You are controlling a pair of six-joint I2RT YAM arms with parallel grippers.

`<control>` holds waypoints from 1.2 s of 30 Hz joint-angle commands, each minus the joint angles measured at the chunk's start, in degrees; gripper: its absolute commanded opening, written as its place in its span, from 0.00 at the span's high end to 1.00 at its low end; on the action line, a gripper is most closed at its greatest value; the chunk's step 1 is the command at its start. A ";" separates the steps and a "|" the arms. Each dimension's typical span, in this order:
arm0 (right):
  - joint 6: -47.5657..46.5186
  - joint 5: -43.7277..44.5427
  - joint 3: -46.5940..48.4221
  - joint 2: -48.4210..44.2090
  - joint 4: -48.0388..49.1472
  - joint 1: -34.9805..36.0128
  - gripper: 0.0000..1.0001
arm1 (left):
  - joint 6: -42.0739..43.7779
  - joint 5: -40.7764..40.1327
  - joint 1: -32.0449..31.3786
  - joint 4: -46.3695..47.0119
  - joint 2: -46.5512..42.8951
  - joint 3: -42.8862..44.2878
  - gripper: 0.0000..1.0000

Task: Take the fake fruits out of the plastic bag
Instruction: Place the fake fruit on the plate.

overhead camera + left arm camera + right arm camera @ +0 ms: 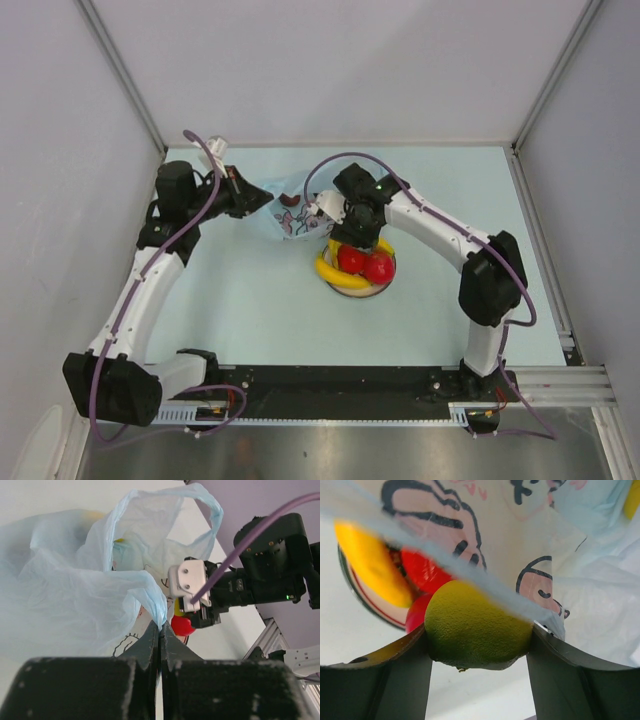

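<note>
Two grippers are at work on the bag [65, 595], which lies toward the far middle of the table [250, 290]. The left gripper [160, 635] is seen pinched fully together on a fold of the bag's rim, so that the mouth is held up and open toward the right.

At that mouth, a green fruit [470, 622] is clamped between the fingers of the right gripper [479, 630], which stand at a middling spread across the fruit's widest part. A strip of blue film is draped over its top, so the fruit is judged not yet clear of the bag.

Just right of the bag and nearer, a plate [372, 605] is seen, with a banana [370, 560] and red fruits [427, 570] resting on it. A yellow patch is glimpsed through the film at the far side; what it is cannot be told.

Handling is judged as follows. The fruit looks hard, matte and light, and a round shell can squirt from flat fingers, so a hold across the middle, as shown, is favoured. The bag is thin, limp and crinkly, and clings and drags; it is best taken by a bunched rim or handle loop, as is done on the left. Snagging of the draped strip is the risk to be watched.
</note>
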 commanded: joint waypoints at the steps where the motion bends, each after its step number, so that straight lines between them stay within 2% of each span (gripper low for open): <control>1: 0.66 -1.08 4.99 3.03 -0.04 -0.13 0.55 | 1.07 -0.56 0.78 0.16 -2.26 1.24 0.99; 4: 1.10 0.50 3.16 4.44 -0.49 0.23 0.51 | 1.16 -0.65 1.05 0.16 -2.35 1.33 0.99; 7: 1.37 1.20 1.13 3.83 0.04 0.31 0.42 | 1.16 -0.56 1.14 0.16 -2.17 1.41 0.99; 10: 2.15 2.95 -0.80 2.60 0.74 0.75 0.14 | 0.98 -0.39 1.31 0.42 -1.91 1.41 0.99; 11: 2.50 3.40 -0.81 2.24 1.01 0.84 0.01 | 0.81 -0.30 1.31 0.60 -1.73 1.33 0.99; 15: 4.44 0.34 4.52 -0.47 -1.35 1.19 0.00 | 1.16 -0.03 1.22 0.08 -1.38 1.41 0.99; 19: 7.24 -11.14 15.61 -2.23 -6.81 -0.38 0.00 | 2.56 0.14 1.31 -1.59 -2.95 0.54 1.00; 24: 14.19 -20.05 20.02 -3.38 0.20 -3.29 0.00 | 4.76 0.49 1.31 -6.42 -6.91 -2.19 1.00; 25: 14.72 -21.11 19.15 -3.04 2.13 -3.38 0.02 | 5.55 0.32 1.40 -7.30 -7.70 -2.54 1.00; 28: 14.55 -21.91 19.75 0.65 6.10 -2.06 0.18 | 6.08 0.23 1.22 -9.68 -9.99 -3.86 1.00; 29: 13.50 -21.12 20.11 3.70 6.54 -0.58 0.34 | 6.34 0.32 1.22 -11.42 -10.17 -4.03 1.00; 31: 12.79 -19.28 20.46 6.80 6.81 0.48 0.47 | 6.61 -0.12 1.31 -13.02 -11.22 -4.21 1.00; 32: 13.23 -18.49 19.94 10.03 8.12 1.53 0.58 | 6.78 -0.38 1.31 -14.15 -11.92 -4.39 1.00; 36: 17.08 -11.38 21.07 18.73 13.13 3.38 0.69 | 7.75 -2.31 1.31 -19.34 -15.95 -4.03 1.00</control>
